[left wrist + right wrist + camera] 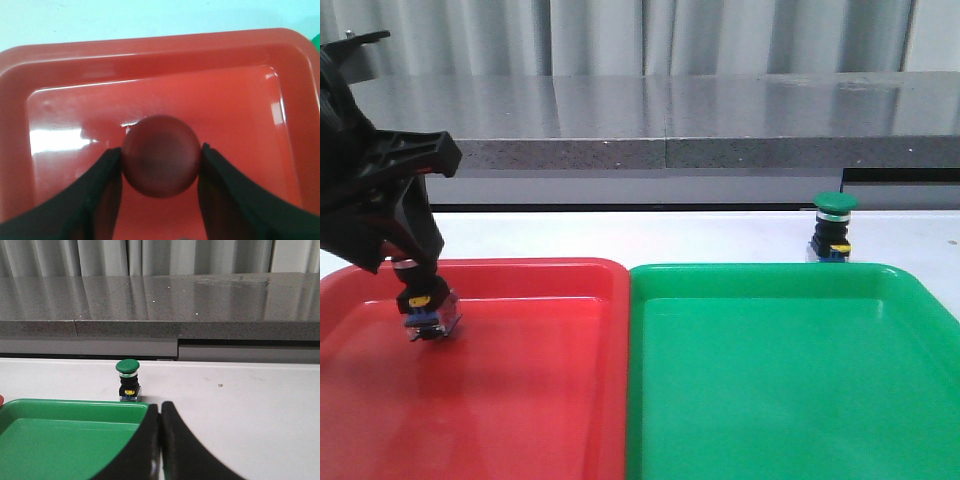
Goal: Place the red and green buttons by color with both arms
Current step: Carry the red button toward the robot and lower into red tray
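My left gripper (pixel 412 268) is shut on the red button (pixel 428 310), whose black body, yellow tab and clear-blue base hang below the fingers, low over the red tray (pixel 530 268) near its back left corner. In the left wrist view both fingers press the red cap (pixel 161 157) over the tray floor (pixel 240 100). The green button (pixel 835 228) stands upright on the white table just behind the green tray (pixel 770 271). In the right wrist view my right gripper (pixel 160 409) is shut and empty at the tray's corner (pixel 60 403), short of the green button (pixel 127 381).
A grey stone ledge (pixel 670 110) runs along the back of the white table (pixel 620 235), with curtains behind it. The two trays sit side by side and fill the front of the table.
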`<state>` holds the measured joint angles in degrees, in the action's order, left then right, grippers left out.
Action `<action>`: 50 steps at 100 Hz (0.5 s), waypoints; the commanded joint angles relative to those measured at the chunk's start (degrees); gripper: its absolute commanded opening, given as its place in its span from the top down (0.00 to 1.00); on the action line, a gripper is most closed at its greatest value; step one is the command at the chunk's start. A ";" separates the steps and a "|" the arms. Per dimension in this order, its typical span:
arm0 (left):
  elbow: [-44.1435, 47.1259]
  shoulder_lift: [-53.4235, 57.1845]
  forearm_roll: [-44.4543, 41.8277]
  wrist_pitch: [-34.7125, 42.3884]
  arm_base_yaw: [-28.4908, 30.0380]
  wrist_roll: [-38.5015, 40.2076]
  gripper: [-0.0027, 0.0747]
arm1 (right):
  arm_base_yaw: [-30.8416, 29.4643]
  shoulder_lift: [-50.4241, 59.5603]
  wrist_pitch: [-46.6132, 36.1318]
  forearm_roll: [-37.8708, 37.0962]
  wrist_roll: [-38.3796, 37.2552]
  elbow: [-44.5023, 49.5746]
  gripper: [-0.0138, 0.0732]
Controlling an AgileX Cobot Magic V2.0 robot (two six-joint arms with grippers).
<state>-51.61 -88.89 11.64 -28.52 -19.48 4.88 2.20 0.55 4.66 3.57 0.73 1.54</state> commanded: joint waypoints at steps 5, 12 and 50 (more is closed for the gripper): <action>-1.22 0.71 1.02 2.63 -0.57 0.44 0.70 | 0.07 0.16 -4.97 0.09 0.10 -0.79 0.92; -1.22 0.58 1.02 2.63 -0.57 0.44 0.69 | 0.07 0.16 -4.97 0.09 0.10 -0.79 0.92; -1.22 0.58 1.02 2.63 -0.57 0.44 0.44 | 0.07 0.16 -4.97 0.09 0.10 -0.79 0.92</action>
<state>-51.56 -90.12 11.75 -28.15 -19.48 4.88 2.20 0.55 4.66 3.57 0.73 1.54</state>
